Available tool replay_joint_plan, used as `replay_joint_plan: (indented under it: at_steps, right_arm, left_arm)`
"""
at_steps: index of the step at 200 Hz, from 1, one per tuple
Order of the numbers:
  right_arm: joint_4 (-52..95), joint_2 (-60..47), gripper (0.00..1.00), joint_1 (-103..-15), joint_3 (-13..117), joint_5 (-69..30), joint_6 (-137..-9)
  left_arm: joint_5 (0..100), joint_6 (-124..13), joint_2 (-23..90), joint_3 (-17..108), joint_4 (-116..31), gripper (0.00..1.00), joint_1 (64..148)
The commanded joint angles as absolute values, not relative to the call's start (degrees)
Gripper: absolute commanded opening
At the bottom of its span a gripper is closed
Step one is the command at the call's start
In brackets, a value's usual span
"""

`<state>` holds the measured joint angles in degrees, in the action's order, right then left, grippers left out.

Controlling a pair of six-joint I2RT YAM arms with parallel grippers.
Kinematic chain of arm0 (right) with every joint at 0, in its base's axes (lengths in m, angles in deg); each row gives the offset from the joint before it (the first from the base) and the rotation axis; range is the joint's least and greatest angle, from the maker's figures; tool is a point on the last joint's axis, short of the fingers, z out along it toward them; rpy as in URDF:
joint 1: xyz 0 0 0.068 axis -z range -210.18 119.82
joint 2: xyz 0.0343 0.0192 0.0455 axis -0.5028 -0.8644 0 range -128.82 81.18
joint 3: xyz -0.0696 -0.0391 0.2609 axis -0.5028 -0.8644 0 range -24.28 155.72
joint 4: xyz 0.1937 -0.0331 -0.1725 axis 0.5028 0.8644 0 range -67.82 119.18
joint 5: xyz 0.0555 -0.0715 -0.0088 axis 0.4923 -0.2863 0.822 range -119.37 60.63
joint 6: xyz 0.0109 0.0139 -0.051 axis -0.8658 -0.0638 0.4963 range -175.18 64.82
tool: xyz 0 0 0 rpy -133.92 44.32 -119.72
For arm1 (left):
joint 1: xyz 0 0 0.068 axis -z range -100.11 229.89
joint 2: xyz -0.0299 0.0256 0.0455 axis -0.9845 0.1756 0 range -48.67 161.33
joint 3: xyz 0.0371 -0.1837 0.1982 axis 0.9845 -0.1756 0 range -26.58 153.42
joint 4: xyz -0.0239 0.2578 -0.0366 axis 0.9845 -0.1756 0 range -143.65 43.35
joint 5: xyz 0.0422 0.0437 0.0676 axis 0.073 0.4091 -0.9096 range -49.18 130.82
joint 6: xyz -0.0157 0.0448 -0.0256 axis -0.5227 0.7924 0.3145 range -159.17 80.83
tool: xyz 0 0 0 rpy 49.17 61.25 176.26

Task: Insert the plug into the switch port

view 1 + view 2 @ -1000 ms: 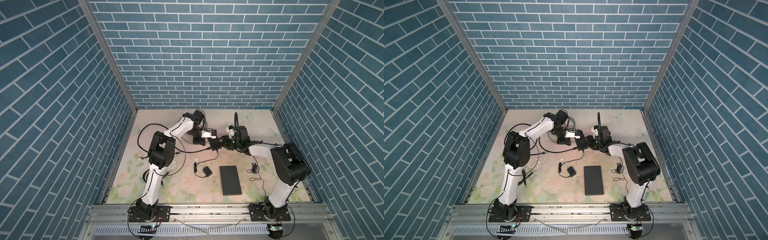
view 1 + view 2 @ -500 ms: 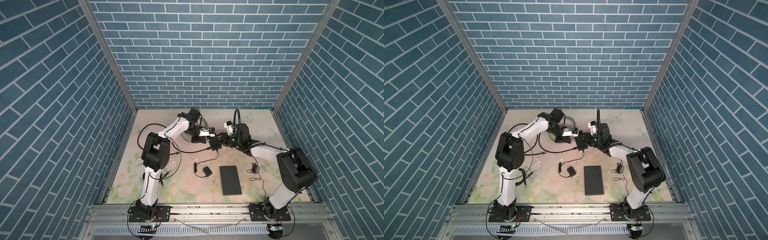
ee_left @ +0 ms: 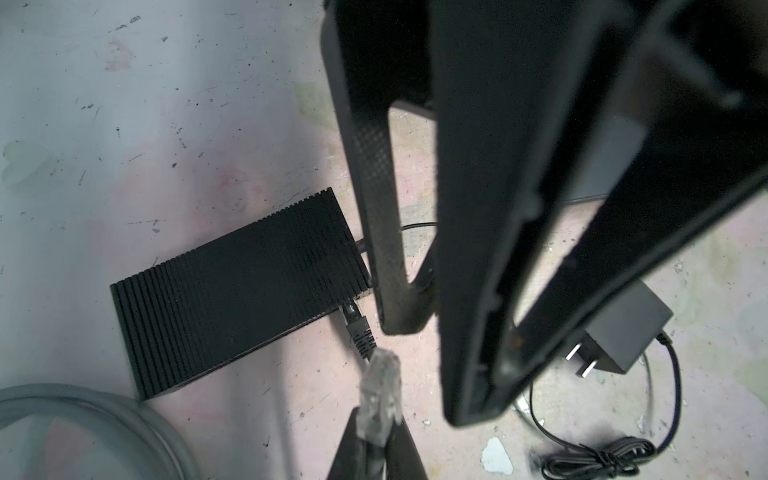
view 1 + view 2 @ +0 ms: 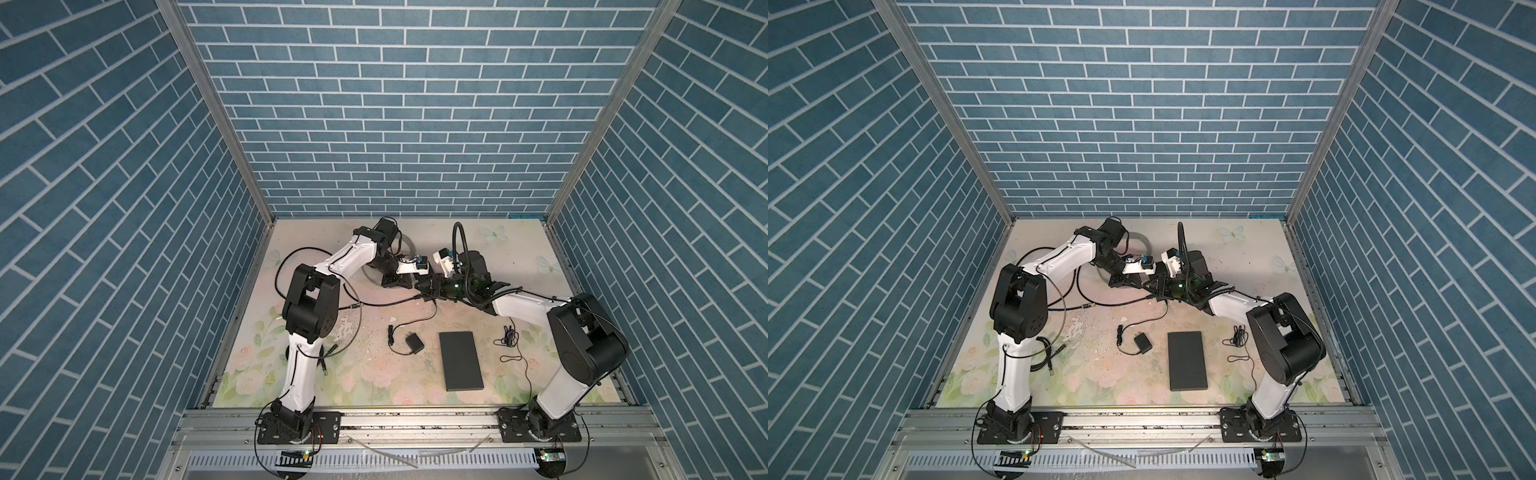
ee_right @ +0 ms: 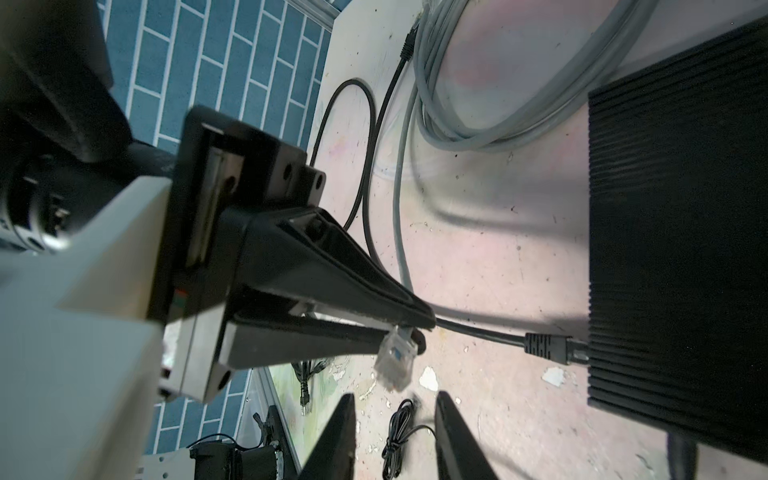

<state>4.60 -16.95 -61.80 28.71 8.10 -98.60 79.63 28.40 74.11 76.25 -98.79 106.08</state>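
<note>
My left gripper (image 3: pixel 376 432) is shut on the clear plug (image 3: pixel 380 390), whose tip sticks out past the fingertips. The switch (image 3: pixel 232 299) is a black ribbed box lying on the table; a black cable connector (image 3: pixel 357 328) sits in one of its ports. The right wrist view shows the plug (image 5: pixel 395 359) hanging a short way from the switch (image 5: pixel 681 249). My right gripper (image 5: pixel 395 424) is open, its fingertips just short of the plug with nothing between them. In both top views the left gripper (image 4: pixel 409 282) (image 4: pixel 1136 281) and right gripper (image 4: pixel 424 287) (image 4: pixel 1150 287) meet at mid-table, hiding the switch.
A grey cable coil (image 5: pixel 498 104) lies behind the left arm. A power adapter (image 4: pixel 414 344) with thin cord, a flat black slab (image 4: pixel 461 359) and a bundled black cord (image 4: pixel 510 334) lie toward the front. Black cable loops (image 4: pixel 299 257) run along the left side.
The right gripper's jaws have come closer together. Both arms have shifted slightly near the middle of the table. The left gripper has kept the plug.
</note>
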Motion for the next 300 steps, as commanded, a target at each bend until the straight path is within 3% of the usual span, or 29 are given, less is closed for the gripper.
replay_joint_plan:
  at_steps: [1, 108, 211, 300]
  right_arm:
    - [1.32, -18.55, 0.34, -62.00, 31.20, 8.29, -101.16]
    - [-17.69, -23.08, 0.30, -62.29, 28.37, 6.65, -120.90]
    - [-3.56, -18.50, 0.37, -63.29, 27.53, 3.05, -119.25]
    - [-3.39, -19.61, 0.21, -63.85, 28.73, 2.62, -120.44]
  left_arm:
    - [81.42, 28.78, 72.97, 75.38, -99.65, 0.12, 105.93]
    - [81.61, 28.51, 72.53, 74.58, -98.33, 0.12, 105.95]
    - [80.27, 27.91, 71.22, 73.33, -95.61, 0.12, 105.90]
    - [80.04, 28.22, 70.86, 72.91, -95.25, 0.12, 105.95]
